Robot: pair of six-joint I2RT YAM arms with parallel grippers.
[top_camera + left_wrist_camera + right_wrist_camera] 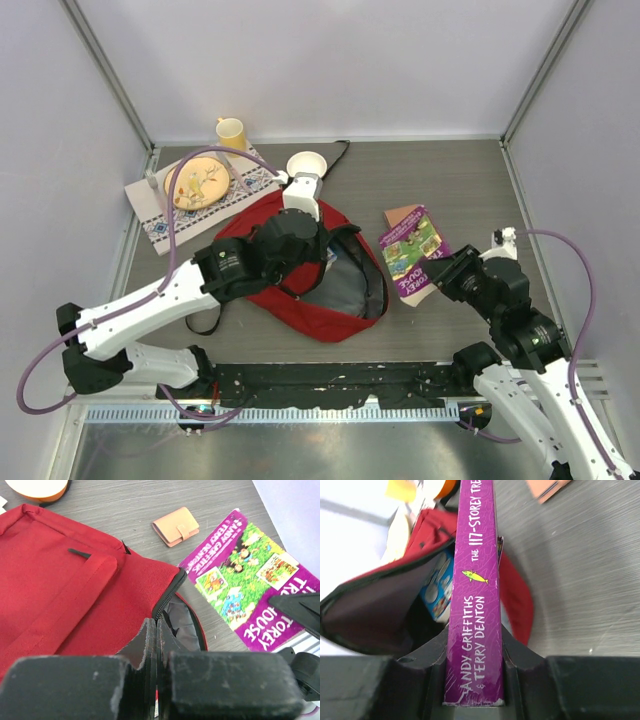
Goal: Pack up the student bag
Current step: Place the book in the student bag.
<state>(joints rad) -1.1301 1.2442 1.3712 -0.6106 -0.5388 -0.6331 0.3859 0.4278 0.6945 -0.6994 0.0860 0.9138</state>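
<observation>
Red cloth fills the middle of the table (450, 180): this is the student bag (335, 322). It lies flat with its mouth unzipped, and the grey inside shows. The mouth faces the right side, toward the right arm.

Something blue and white (437, 587) already sits inside the bag, so I think the packing has begun. It is not finished. The purple book (412, 255) is not in yet. A small peach wallet (176, 526) lies on the table just past the book, and it may need to go in too. A plate (200, 183) on a patterned mat (160, 225), a yellow mug (231, 132) and a white bowl (306, 163) stay at the far side behind the bag. I cannot tell if those belong in it.

The left pincer (152, 635) is squeezed shut. It is right at the zip edge of the bag's mouth. I cannot tell if a bit of cloth is caught between its fingers.

The right pincer (475, 635) grips the purple book by its spine, one finger on each cover. The book points straight at the bag. The open mouth is just ahead of the book and a little to the left, near but not touching.

I think the next job is to slide the book into that gap.
</observation>
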